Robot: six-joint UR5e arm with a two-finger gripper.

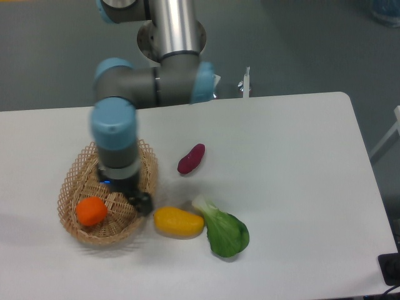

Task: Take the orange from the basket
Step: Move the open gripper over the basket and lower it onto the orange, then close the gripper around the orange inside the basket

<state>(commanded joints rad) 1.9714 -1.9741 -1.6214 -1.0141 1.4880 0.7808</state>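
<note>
Orange (91, 211) sits in the near-left part of the wicker basket (75, 178), nothing touching it. Just beside it to the right, the gripper (128, 199) hangs over the basket floor, blurred, but its fingers are spread. A yellow fruit (178, 222) lies outside the basket's right rim.

The motion-blurred arm hides much of the oval tan wicker basket (74, 182), and its dark gripper (127, 195) is smeared but open.

small orange (91, 211), inside tan wicker basket (74, 181)
</note>
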